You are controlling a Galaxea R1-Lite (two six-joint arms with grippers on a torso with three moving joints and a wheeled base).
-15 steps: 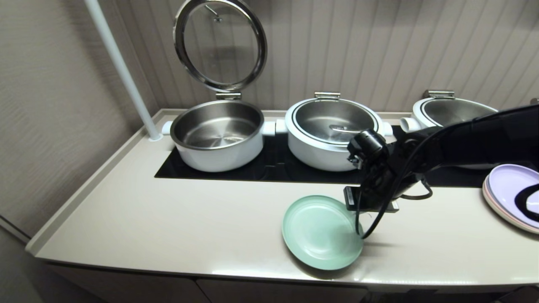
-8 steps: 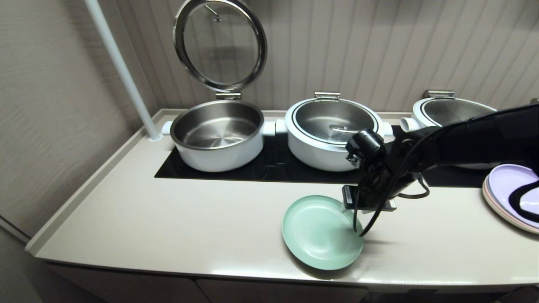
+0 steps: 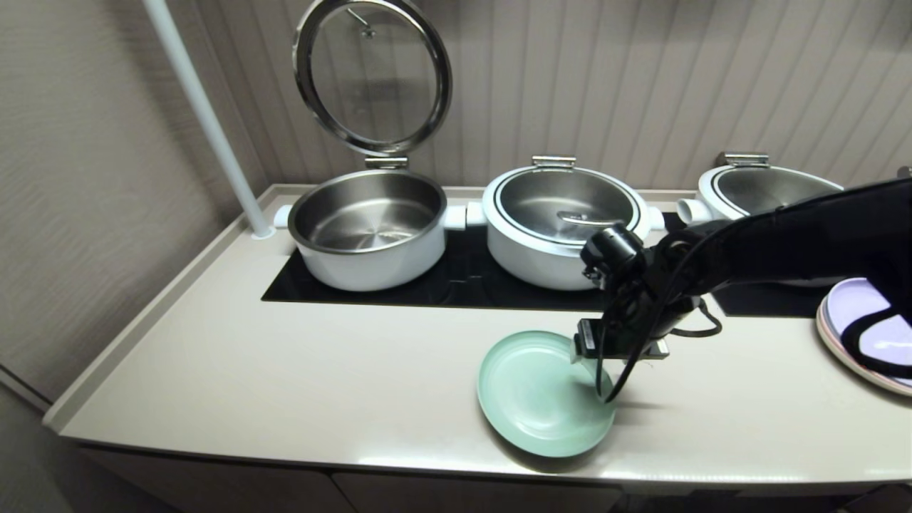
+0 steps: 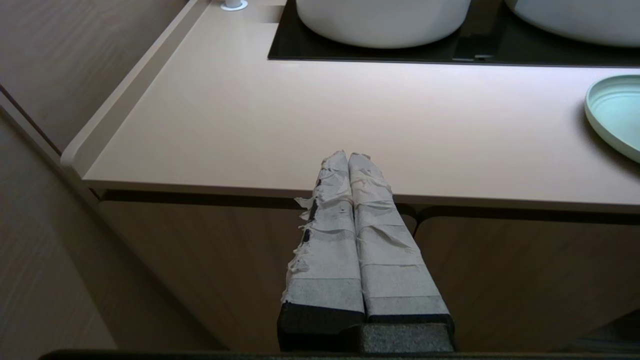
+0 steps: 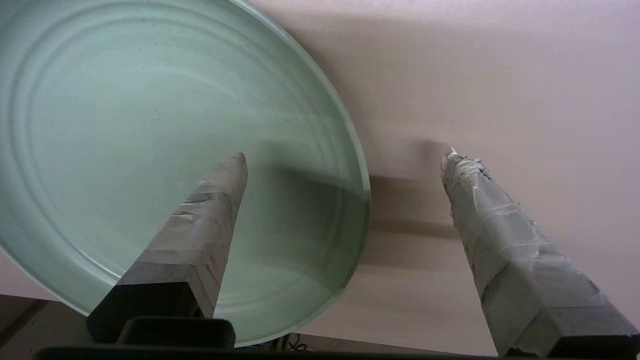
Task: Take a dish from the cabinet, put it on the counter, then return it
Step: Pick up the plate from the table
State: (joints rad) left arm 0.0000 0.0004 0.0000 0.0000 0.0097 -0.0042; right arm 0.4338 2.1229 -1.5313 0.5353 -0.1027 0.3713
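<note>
**Right gripper opened over plate on counter**

Right gripper (image 5: 345,155) hanging just above the near right edge of the green plate (image 3: 543,393), fingers spread wide, one over the plate's inside and the other over bare counter (image 3: 285,377) beyond the rim. Nothing held between them. Plate lying flat near the front edge of the counter, in front of the black glass panel (image 3: 456,281) and its three pots. Cabinet (image 4: 200,260) doors below the counter seen shut from the left wrist view.

Step in hand, by judgement: setting-down done, plate released. Next move likely calls for re-gripping the rim, one finger inside and one outside as now placed, then lifting and carrying down to the cabinet, which would need opening first.

Left gripper (image 4: 348,156) parked low in front of the cabinet, taped fingers pressed together.

Compared with a second earlier: gripper body shifted slightly down and toward the plate's centre; plate in the same spot.
</note>
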